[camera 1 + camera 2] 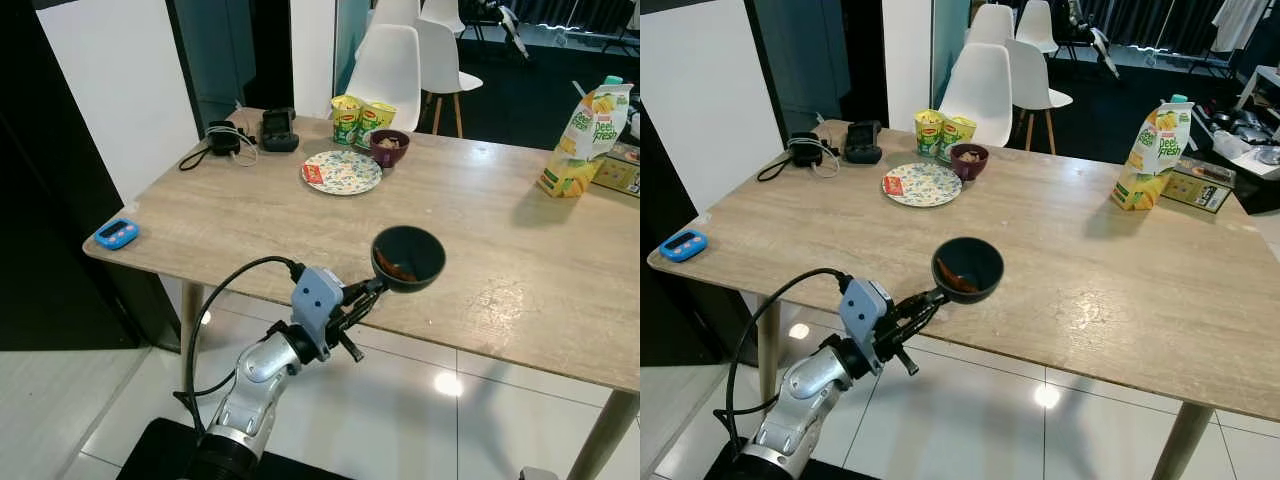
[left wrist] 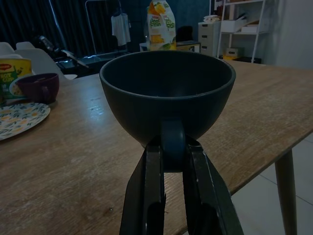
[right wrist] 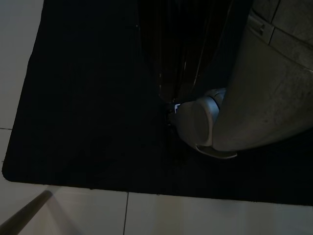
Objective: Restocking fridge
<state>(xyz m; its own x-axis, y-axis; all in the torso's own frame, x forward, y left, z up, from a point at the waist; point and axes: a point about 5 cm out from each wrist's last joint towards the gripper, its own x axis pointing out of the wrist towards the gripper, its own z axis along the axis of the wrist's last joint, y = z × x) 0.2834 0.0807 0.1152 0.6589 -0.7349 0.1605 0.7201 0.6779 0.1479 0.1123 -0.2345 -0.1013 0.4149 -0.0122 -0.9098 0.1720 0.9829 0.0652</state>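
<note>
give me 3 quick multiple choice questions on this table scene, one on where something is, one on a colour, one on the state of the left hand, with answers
1. Where does the juice carton stand?
A. at the table's far right end
B. on the floral plate
C. on a white chair

2. What colour is the small timer near the table's left edge?
A. red
B. blue
C. yellow

3. What is the left hand doing?
A. hanging open over the floor
B. clamped on the dark bowl
C. resting open on the table

Answers:
1. A, the carton stands at the right end of the table, beside a flat box.
2. B, its casing is bright blue.
3. B, the left wrist view shows its fingers shut on the handle of the dark bowl, held at the table's near edge.
</note>
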